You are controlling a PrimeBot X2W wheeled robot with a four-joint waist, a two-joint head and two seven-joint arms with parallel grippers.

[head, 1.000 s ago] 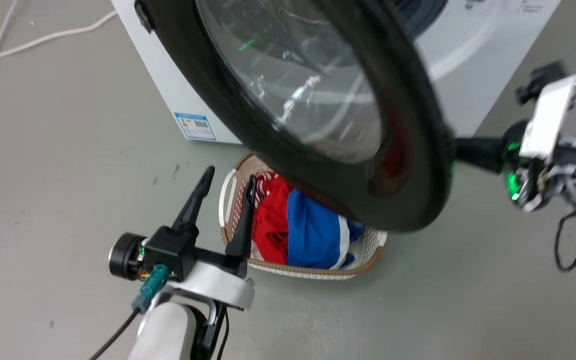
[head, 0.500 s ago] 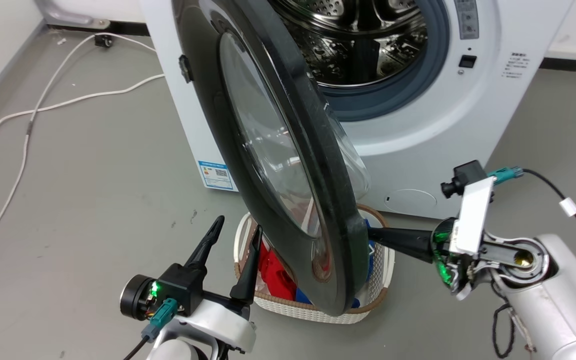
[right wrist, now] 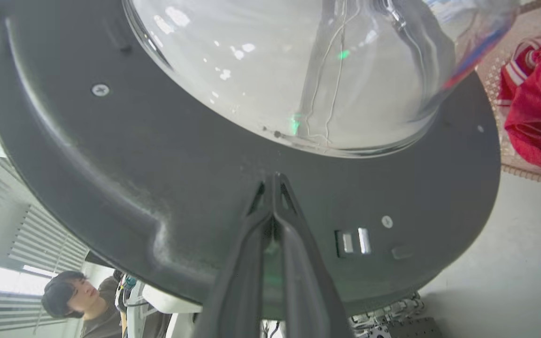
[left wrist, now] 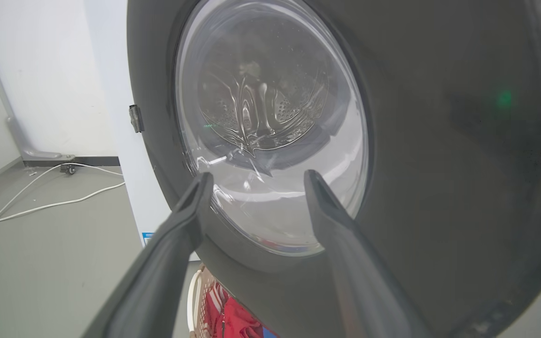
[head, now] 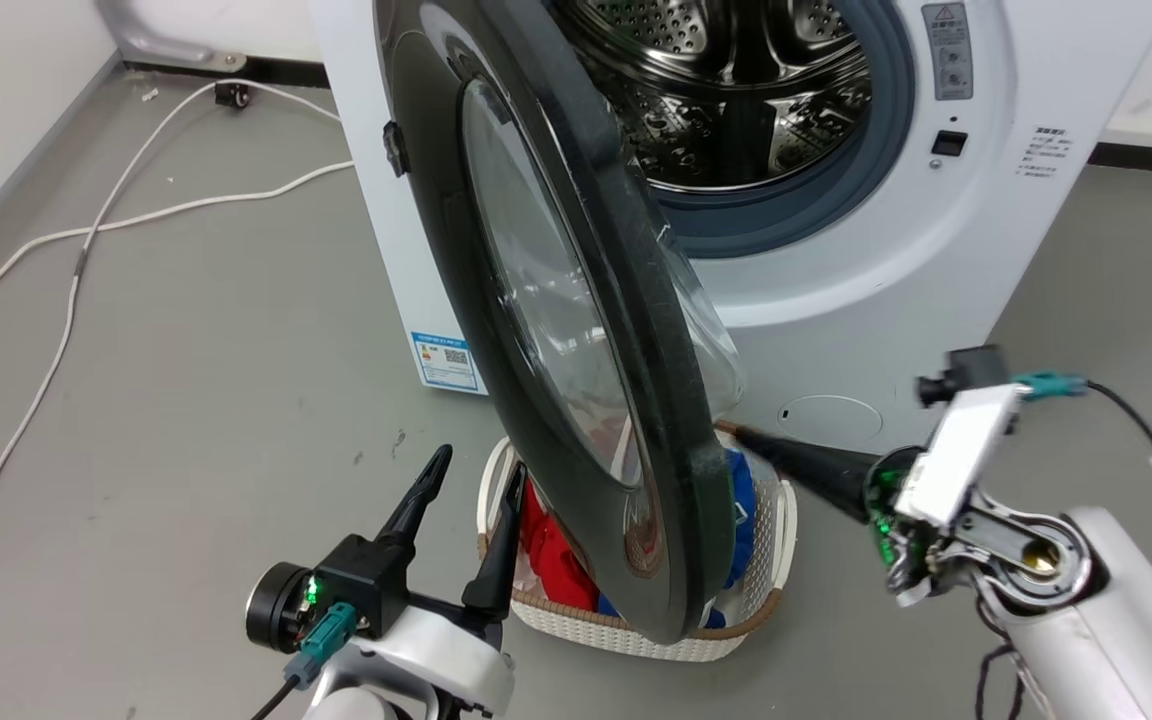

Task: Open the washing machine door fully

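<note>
The washing machine door (head: pixel 636 350), a glossy black rim around a bulging glass window, stands partly open with its edge turned toward me. My right gripper (head: pixel 742 434) is shut, and its tip sits against the inner black rim (right wrist: pixel 158 155) just below the glass bowl (right wrist: pixel 298 70). In the right wrist view the right gripper (right wrist: pixel 275 177) shows its two fingers pressed together with nothing between them. My left gripper (head: pixel 481 462) is open on the door's outer side, low and a little apart from it. Its fingers frame the window in the left wrist view, where the left gripper (left wrist: pixel 257 174) faces the door (left wrist: pixel 439 141).
A woven basket (head: pixel 756 590) of red and blue clothes stands on the floor under the door's lower edge. Behind the door is the steel drum (head: pixel 736 90). White cables (head: pixel 86 230) trail over the floor at left. A person (right wrist: pixel 71 295) shows beyond the door.
The head camera has lifted, so the drum and machine front now show. The door now stands edge-on to me. My right gripper stays shut at its inner rim, and the left stays open.
</note>
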